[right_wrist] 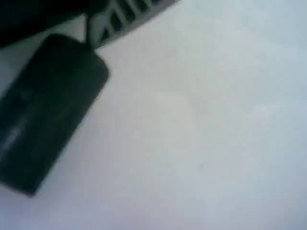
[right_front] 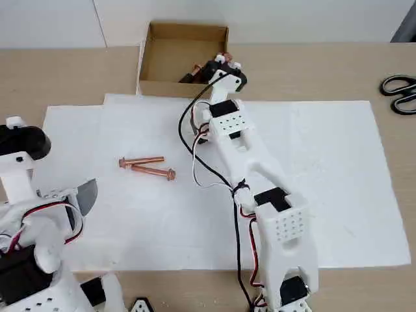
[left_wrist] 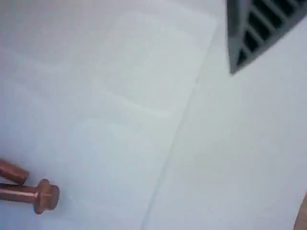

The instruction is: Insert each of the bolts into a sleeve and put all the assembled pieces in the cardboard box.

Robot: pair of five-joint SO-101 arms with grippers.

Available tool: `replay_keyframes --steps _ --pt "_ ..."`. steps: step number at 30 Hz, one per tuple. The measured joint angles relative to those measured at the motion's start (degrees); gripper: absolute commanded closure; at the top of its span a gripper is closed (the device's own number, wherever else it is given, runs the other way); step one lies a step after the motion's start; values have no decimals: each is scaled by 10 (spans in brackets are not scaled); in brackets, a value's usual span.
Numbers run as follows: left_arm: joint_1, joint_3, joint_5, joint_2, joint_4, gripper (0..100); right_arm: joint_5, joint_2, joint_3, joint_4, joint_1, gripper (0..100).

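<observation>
While the right gripper [right_front: 226, 65] hangs in front of the cardboard box [right_front: 156, 52], two bolts [right_front: 146, 167] lie outside it.
They're well clear of the box's front wall, long axes roughly parallel to it. The left gripper [right_front: 88, 194] is nearer, and I can't tell either gripper's state.

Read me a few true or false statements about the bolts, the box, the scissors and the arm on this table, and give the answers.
1. Two copper-coloured metal bolts lie on the white sheet. True.
2. The brown cardboard box is empty. False: dark and copper pieces lie inside it.
3. The black-handled scissors lie on the white sheet. False: they lie on the bare wooden table, off the sheet.
4. One white arm's wrist is at the box's rim. True.
</observation>
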Motion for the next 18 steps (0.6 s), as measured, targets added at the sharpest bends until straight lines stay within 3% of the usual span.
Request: replay_keyframes --steps 18 --pt "0 0 0 0 0 672 0 2 -6 33 -1 952"
